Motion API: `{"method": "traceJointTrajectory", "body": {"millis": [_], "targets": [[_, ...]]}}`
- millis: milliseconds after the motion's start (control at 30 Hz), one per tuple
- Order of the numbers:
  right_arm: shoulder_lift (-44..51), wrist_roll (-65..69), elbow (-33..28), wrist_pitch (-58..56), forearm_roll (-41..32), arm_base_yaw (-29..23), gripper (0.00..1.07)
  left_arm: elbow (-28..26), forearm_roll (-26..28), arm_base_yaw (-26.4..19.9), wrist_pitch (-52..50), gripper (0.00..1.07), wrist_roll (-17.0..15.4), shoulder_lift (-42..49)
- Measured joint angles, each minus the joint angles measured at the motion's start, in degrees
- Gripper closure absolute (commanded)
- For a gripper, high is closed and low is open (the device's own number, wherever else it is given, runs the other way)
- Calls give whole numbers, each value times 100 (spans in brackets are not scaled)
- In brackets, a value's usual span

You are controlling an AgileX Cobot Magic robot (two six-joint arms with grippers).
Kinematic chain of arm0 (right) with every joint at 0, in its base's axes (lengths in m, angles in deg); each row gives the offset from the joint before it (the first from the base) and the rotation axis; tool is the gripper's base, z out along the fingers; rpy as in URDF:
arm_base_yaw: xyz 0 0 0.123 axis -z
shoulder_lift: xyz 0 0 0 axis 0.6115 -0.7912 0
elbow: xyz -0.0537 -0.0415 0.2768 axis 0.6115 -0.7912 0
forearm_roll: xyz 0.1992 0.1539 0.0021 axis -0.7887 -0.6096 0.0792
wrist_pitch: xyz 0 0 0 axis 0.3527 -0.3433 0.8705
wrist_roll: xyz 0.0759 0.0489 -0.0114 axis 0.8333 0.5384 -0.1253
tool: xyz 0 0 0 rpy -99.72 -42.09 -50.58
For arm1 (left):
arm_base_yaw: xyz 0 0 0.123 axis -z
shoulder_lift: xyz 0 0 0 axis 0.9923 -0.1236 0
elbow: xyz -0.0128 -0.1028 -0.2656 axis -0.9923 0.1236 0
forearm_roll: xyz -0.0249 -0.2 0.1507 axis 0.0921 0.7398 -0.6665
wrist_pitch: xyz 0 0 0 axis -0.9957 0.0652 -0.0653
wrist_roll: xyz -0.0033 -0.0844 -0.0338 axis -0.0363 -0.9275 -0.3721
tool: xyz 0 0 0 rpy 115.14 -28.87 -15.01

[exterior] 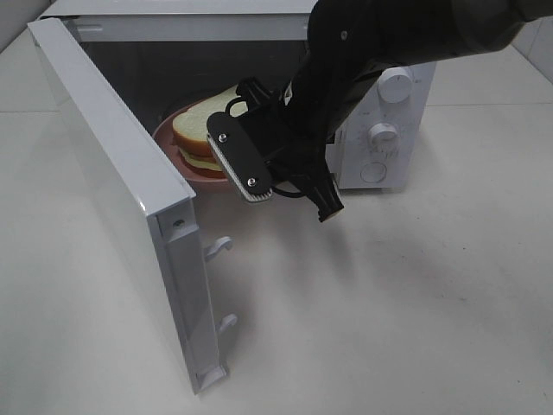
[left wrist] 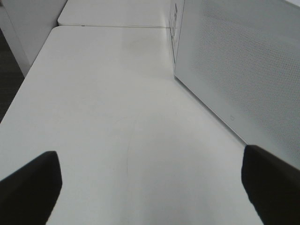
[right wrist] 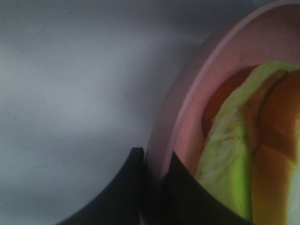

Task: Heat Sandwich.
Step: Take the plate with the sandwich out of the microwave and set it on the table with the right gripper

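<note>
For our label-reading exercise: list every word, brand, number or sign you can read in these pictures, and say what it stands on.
None can be read.
Microwave: faint marks around its knobs, too small to read.
Microwave door: one tiny mark on it in the left wrist view, illegible.
Sandwich, pink plate and table: no text.

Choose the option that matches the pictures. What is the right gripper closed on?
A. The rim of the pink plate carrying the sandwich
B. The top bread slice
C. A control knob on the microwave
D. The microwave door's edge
A: in the right wrist view the right gripper pinches the rim of the pink plate, with the sandwich lying on the plate beside its fingers.
</note>
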Motion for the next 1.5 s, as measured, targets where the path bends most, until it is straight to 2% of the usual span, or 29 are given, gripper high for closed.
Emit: {"method": "traceJointTrajectory", "body": {"millis": [200,600,1067,1500], "targets": [[481,-321,-544,126,-264,0,107,0,0,0,0,9,0,0],[1243,-390,-1450,309,-281,0,107,0,0,0,0,9,0,0],[2429,-372,-2962,888,-298,0,107,0,0,0,0,9,0,0],[3358,-126,-3799,911,-309,0,107,0,0,0,0,9,0,0]]}}
